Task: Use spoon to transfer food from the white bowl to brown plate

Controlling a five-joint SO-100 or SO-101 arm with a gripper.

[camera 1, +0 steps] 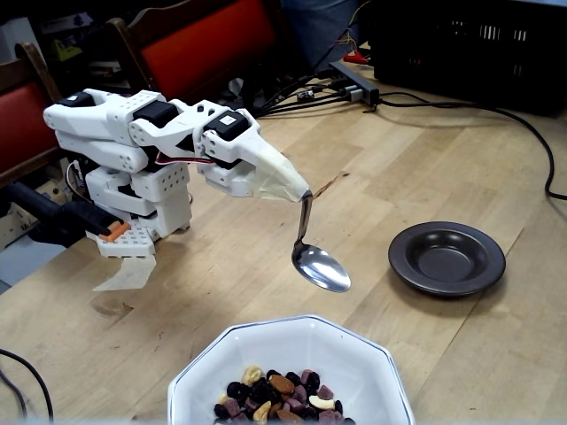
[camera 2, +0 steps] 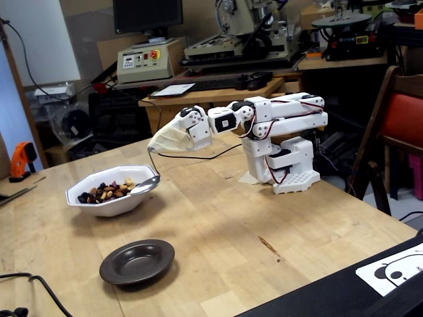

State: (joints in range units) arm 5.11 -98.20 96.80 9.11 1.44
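Soft even indoor light, faint shadows, slight blur

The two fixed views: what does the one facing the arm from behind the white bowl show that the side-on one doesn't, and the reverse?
Only the view from behind the white bowl shows the spoon's empty hollow and the table gap between spoon and bowl. Only the side-on view shows the whole bowl and workshop machines behind. Both show the tape-wrapped gripper holding the spoon, food in the bowl, and the empty brown plate.
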